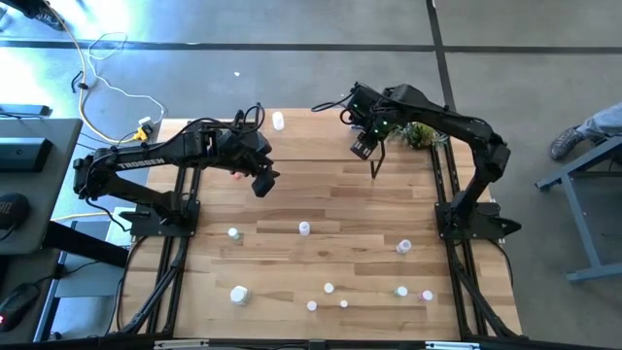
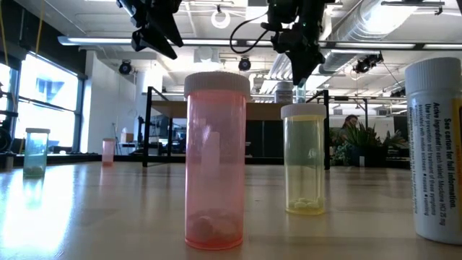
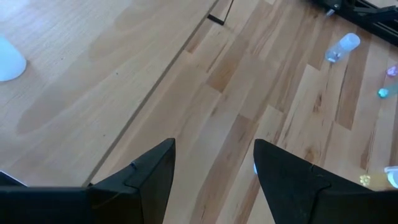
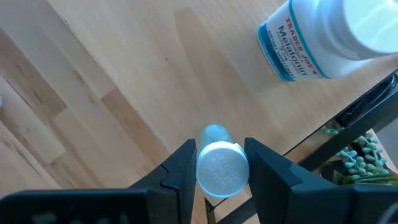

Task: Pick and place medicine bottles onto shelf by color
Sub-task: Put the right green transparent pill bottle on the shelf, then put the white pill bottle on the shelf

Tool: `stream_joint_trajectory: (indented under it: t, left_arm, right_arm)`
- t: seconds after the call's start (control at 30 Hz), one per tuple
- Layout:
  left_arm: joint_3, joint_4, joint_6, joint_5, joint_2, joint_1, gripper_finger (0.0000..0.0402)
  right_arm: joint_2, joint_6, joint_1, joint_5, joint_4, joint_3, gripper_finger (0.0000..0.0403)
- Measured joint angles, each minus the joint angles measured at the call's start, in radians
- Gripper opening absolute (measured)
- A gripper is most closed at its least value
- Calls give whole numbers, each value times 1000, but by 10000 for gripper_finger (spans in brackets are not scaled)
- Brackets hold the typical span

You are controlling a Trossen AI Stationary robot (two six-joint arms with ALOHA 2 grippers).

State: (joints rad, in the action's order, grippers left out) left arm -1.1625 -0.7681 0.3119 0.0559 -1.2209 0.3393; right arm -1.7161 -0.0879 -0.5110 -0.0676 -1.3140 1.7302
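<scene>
Held bottle: small blue-green vial [image 4: 219,163] with white ribbed cap, over the light-wood shelf [image 4: 124,81].
Right gripper [image 4: 217,167]: fingers clamped on the vial's cap, near a white melatonin bottle [image 4: 323,38] standing on the shelf.
Left gripper [image 3: 214,168]: fingers spread, empty, above the shelf edge.
Hidden: the vial's body, mostly beneath its cap.

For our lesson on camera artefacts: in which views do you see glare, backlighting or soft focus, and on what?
High view: blue-white glare floods the floor at left. Low view: bright windows backlight the room, and the white bottle at the right edge is cut off and soft. Right wrist view: the cap of the bottle between the right end effector fingers glows pale blue.
</scene>
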Motion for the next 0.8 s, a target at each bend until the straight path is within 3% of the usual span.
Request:
stream_joint_trajectory:
  t: [0.2,0.57,0.8]
  left_arm:
    - [0,-33,0,-26,0,0,209]
    - [0,-110,-35,-24,0,-39,209]
    - [0,-216,3,-22,0,-91,209]
  right_arm:
    - [0,-8,-6,13,-9,0,115]
    - [0,-19,-6,8,-2,0,178]
    - [2,-17,-6,8,1,30,188]
